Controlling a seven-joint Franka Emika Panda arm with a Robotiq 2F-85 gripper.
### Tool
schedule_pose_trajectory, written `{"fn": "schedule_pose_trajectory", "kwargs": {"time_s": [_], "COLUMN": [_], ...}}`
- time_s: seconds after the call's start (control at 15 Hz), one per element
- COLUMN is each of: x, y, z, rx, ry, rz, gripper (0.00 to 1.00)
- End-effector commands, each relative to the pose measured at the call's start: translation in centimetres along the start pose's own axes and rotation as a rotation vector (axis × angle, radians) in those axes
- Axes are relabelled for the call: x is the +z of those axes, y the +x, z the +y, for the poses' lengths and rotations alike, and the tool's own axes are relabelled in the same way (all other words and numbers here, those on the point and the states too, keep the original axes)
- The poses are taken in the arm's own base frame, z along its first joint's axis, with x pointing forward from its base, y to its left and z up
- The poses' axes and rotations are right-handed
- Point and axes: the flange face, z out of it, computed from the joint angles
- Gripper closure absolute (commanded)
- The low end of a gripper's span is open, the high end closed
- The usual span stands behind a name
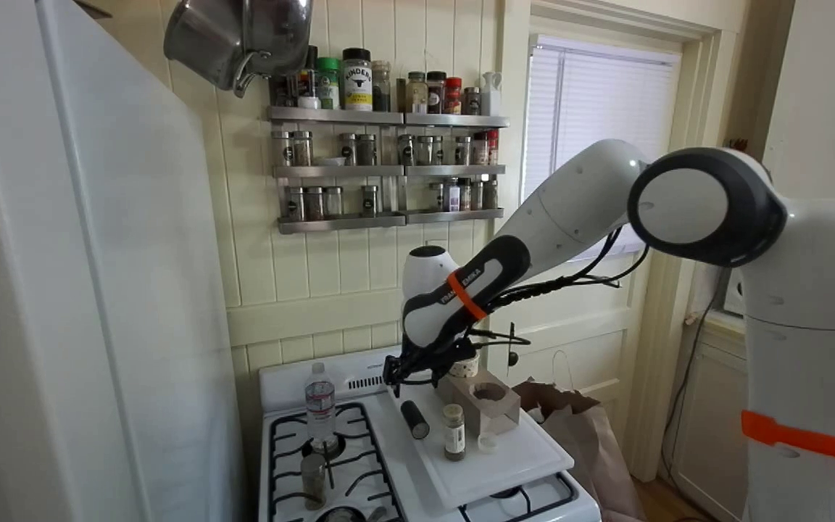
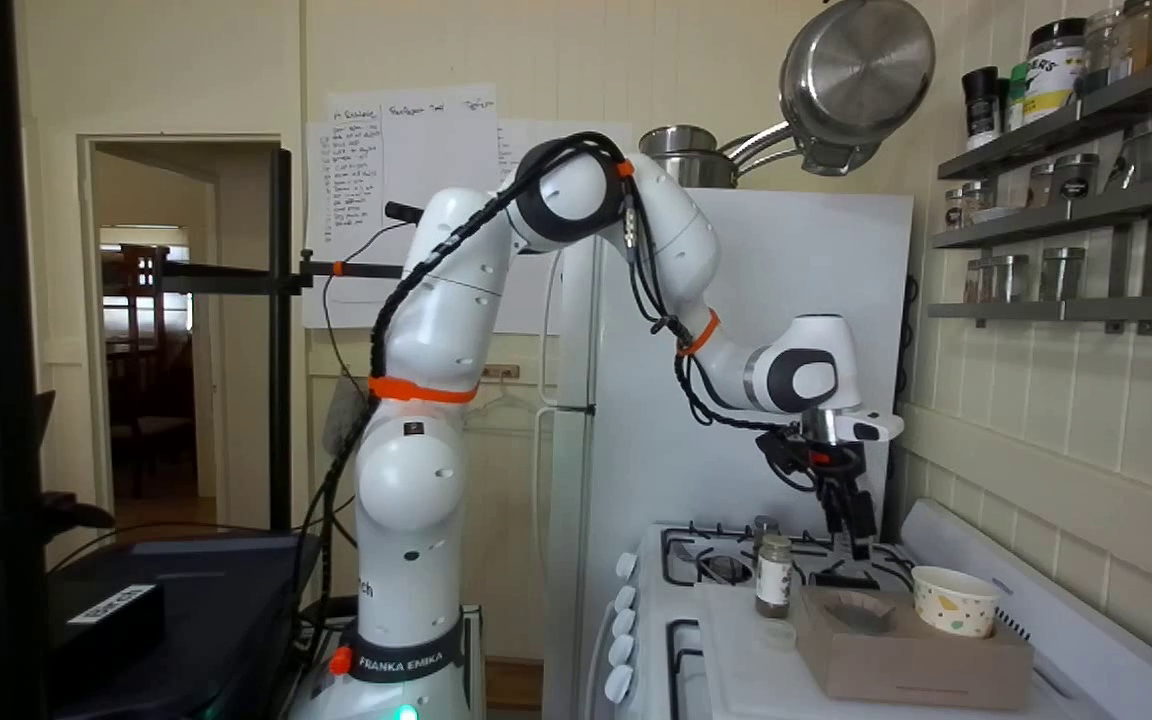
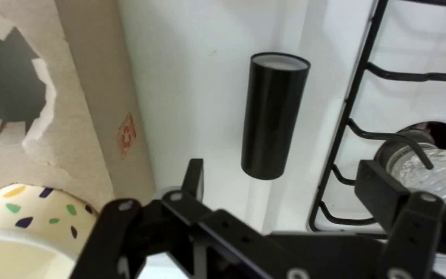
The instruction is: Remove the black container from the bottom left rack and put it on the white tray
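The black container (image 1: 414, 420) is a dark cylinder lying on its side along an edge of the white tray (image 1: 501, 471). It also shows in the wrist view (image 3: 271, 120), with its pale end away from the gripper. My gripper (image 3: 285, 186) is open and empty, pointing down above that edge. The container lies ahead of its fingertips, apart from them and between their lines. In an exterior view the gripper (image 2: 861, 552) hangs just behind the cardboard box. The rack (image 1: 341, 223) is a set of metal wall shelves in several levels; its bottom left shelf holds several small jars.
A cardboard box (image 1: 486, 402) with a round hole stands on the tray, carrying a patterned paper cup (image 2: 954, 602). A labelled spice jar (image 1: 454, 433) stands nearby. A clear bottle (image 1: 320, 406) and a glass jar (image 1: 314, 480) stand on the burner grate (image 3: 356, 97).
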Motion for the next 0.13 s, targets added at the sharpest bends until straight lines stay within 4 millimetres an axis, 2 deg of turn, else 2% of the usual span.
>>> {"fn": "schedule_pose_trajectory", "kwargs": {"time_s": [0.0, 0.07], "x": [-1.5, -3.1], "y": [-0.5, -1.2], "z": [0.1, 0.2], "rx": [-0.02, -0.034], "ry": [0.012, 0.023], "rz": [0.015, 0.03], "gripper": [0.0, 0.0]}}
